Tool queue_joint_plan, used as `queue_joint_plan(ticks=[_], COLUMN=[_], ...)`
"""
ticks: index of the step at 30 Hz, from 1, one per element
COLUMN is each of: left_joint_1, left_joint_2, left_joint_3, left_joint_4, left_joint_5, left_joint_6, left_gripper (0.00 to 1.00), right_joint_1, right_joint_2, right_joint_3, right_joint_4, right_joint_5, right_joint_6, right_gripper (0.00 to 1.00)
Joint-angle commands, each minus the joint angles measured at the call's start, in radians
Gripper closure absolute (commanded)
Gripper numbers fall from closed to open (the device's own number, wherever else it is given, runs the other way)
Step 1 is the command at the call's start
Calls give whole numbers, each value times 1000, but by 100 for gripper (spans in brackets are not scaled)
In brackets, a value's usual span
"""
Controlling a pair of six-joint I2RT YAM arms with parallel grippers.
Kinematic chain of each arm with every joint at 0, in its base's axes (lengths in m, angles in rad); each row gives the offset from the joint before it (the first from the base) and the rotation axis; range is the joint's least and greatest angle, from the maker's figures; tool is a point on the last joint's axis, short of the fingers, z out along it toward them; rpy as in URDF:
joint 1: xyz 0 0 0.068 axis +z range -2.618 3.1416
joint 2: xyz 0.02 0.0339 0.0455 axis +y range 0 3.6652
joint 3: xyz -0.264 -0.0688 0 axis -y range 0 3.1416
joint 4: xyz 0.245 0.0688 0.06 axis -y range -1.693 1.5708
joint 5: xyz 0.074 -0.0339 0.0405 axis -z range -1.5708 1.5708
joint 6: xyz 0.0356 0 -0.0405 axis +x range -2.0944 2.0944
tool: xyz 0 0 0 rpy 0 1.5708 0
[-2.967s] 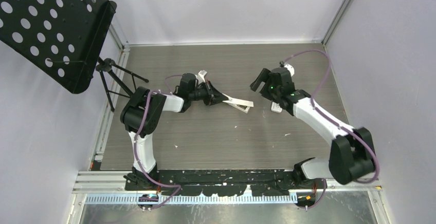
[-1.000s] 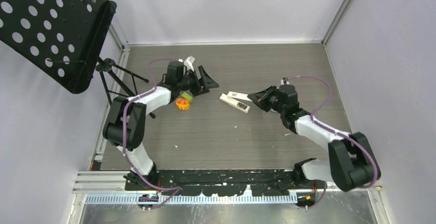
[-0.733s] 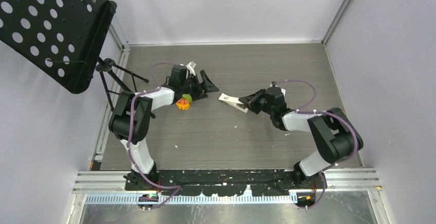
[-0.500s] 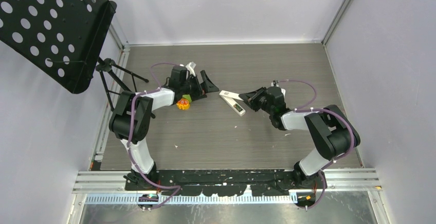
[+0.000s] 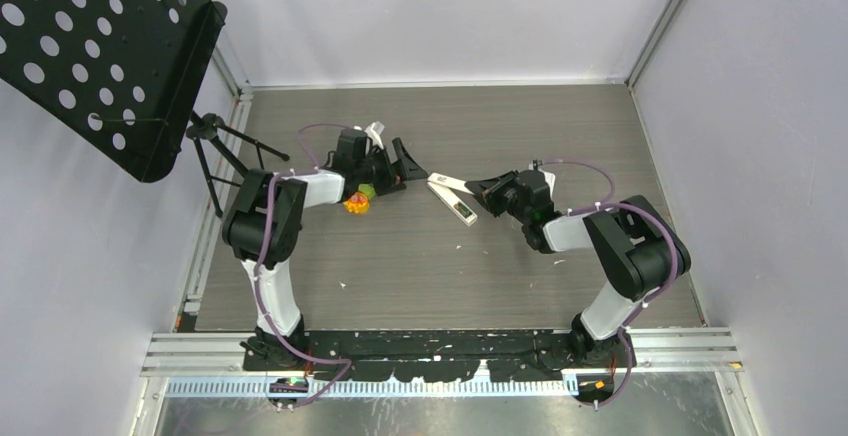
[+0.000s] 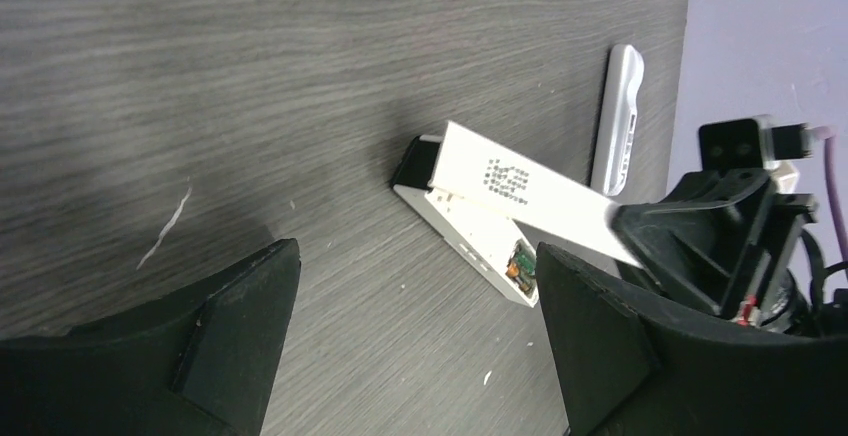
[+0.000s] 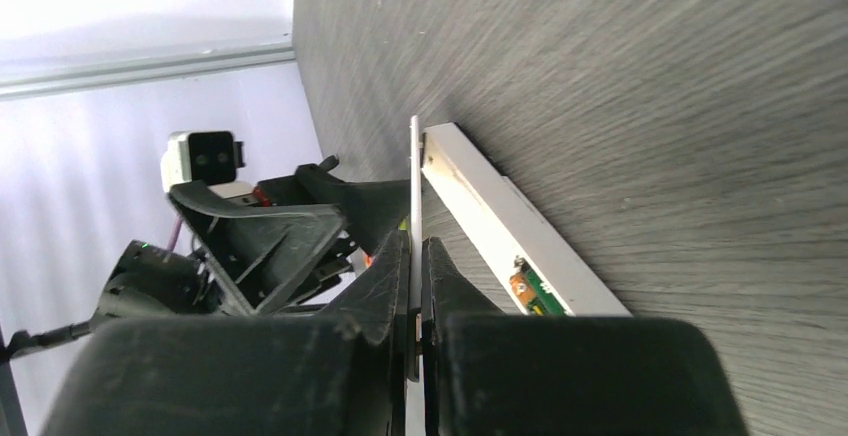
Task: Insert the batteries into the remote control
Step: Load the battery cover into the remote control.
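A white remote control (image 5: 455, 203) lies on a dark wood-grain table (image 5: 400, 266), near the middle and between the two arms. Its top is open along its length, with a small green circuit board (image 6: 521, 261) showing at one end.

A thin white cover panel (image 6: 520, 194), printed with a patch of small dots, slants up from the remote's other end. The right gripper (image 5: 478, 186) has its jaws pressed together on the raised end of this panel. In the right wrist view the panel (image 7: 414, 206) appears edge-on, pinched between the two black fingers (image 7: 385, 286), with the remote (image 7: 490, 216) just beside it on the table.

The left gripper (image 5: 408, 164) sits low over the table just left of the remote, its jaws spread wide apart and holding nothing. From its wrist camera, both fingers (image 6: 230, 336) frame the remote (image 6: 465, 236) ahead.

A second white remote (image 6: 620, 121) lies apart, nearer the wall. An orange-and-green toy (image 5: 357, 199) rests beside the left arm. A black perforated stand (image 5: 100, 46) is at the far left.
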State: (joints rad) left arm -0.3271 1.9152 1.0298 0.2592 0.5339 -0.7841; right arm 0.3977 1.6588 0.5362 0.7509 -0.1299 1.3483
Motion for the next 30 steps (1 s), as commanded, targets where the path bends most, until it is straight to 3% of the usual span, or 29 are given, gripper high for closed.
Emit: queue_joint_plan(ticks=[1, 12, 19, 24, 30], left_joint_1=[-3, -4, -10, -15, -16], left_joint_2=[17, 100, 122, 120, 123], left_joint_3=[62, 125, 126, 118, 125], left_joint_4=[69, 80, 98, 131, 147], left_joint_5=[11, 67, 110, 140, 142], left_joint_6=[13, 20, 14, -3, -10], left_gripper=[11, 12, 15, 16, 17], right_joint_1=[16, 60, 68, 76, 76], right_joint_2=[22, -50, -70, -75, -58], right_joint_3=[18, 10, 3, -2, 3], right_joint_4=[-17, -260, -300, -265, -45], right_joint_5=[64, 142, 170, 165, 145], right_joint_6=[53, 77, 75, 70, 36], right_gripper=[100, 100, 100, 100, 100])
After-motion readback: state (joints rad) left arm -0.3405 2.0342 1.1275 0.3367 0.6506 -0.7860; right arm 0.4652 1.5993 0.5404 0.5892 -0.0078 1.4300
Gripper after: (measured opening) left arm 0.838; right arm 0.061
